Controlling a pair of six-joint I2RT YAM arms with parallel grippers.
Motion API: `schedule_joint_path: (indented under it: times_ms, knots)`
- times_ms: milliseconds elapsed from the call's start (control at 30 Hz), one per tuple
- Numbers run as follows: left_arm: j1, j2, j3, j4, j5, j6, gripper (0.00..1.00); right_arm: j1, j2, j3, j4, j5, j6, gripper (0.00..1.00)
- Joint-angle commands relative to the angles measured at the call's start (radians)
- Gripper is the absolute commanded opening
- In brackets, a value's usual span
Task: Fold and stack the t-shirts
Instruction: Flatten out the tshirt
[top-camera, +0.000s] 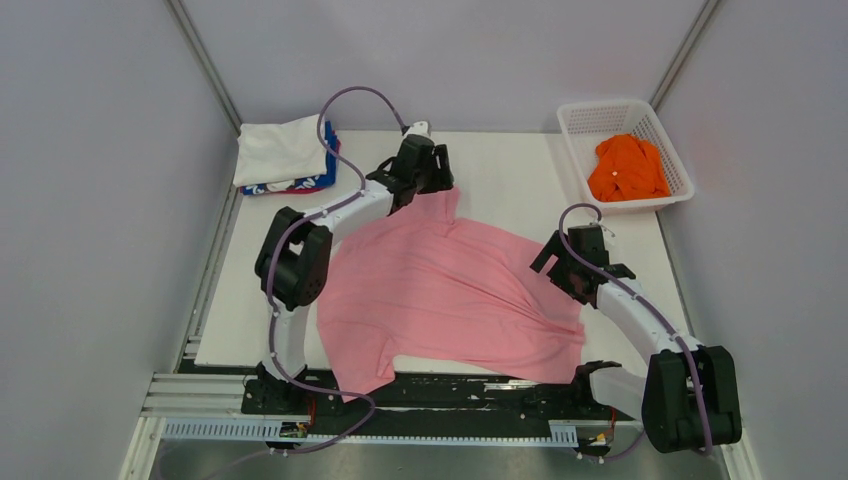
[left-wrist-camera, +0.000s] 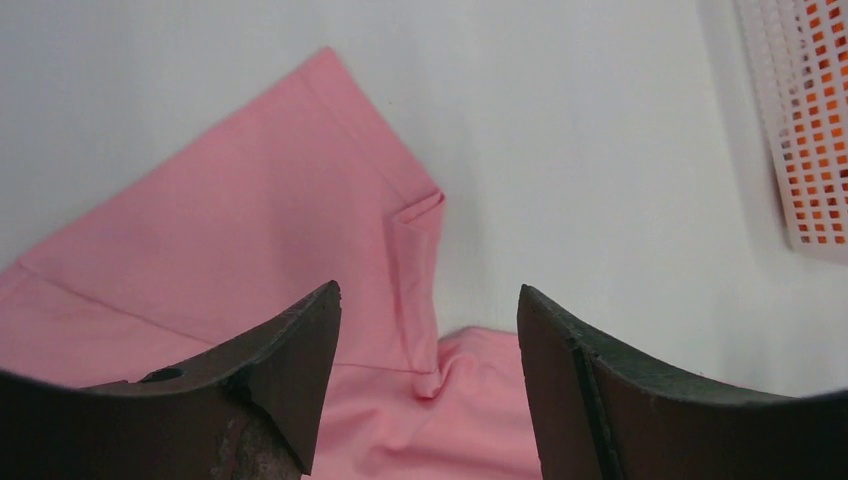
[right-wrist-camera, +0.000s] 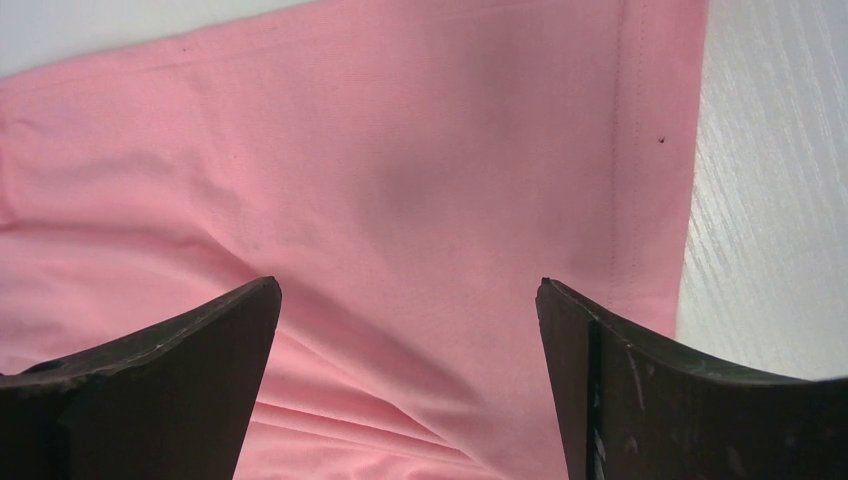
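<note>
A light pink t-shirt (top-camera: 440, 290) lies spread and wrinkled across the middle of the white table. My left gripper (top-camera: 428, 170) hovers over its far sleeve, open, with only a puckered fold of pink cloth (left-wrist-camera: 470, 350) below the gap between the fingers. At the shirt's right hem my right gripper (top-camera: 570, 262) stands wide open above the pink fabric (right-wrist-camera: 400, 200), holding nothing. An orange t-shirt (top-camera: 628, 168) lies crumpled in the basket. A folded white t-shirt (top-camera: 280, 148) rests on a folded blue and red one (top-camera: 300, 186) at the back left.
A white plastic mesh basket (top-camera: 600, 115) stands at the back right corner, its wall showing in the left wrist view (left-wrist-camera: 800, 120). Grey walls close in on both sides. The table's near edge meets the black arm rail (top-camera: 450, 395).
</note>
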Motion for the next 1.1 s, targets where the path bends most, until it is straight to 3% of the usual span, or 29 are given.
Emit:
schedule_joint_path:
  times_ms: [0,133,267,500,800,1067]
  knots:
    - [0.002,0.029,0.008,-0.127,-0.171,0.034,0.66,0.003,-0.023,-0.003,0.037,-0.008,-0.014,1.0]
    - [0.002,0.116,0.103,-0.215,-0.163,0.044,0.49,0.004,-0.024,-0.004,0.036,-0.005,-0.016,1.0]
    - [0.0,0.178,0.159,-0.201,-0.083,0.06,0.46,0.004,-0.019,-0.003,0.036,-0.002,-0.018,1.0]
    - [-0.026,0.238,0.215,-0.166,-0.013,0.067,0.45,0.004,-0.004,-0.003,0.041,-0.005,-0.019,1.0]
    - [-0.086,0.382,0.403,-0.3,-0.16,0.138,0.44,0.003,-0.003,-0.003,0.042,-0.005,-0.019,1.0]
    - [-0.127,0.446,0.481,-0.292,-0.117,0.158,0.44,0.003,-0.011,-0.007,0.042,-0.01,-0.021,1.0]
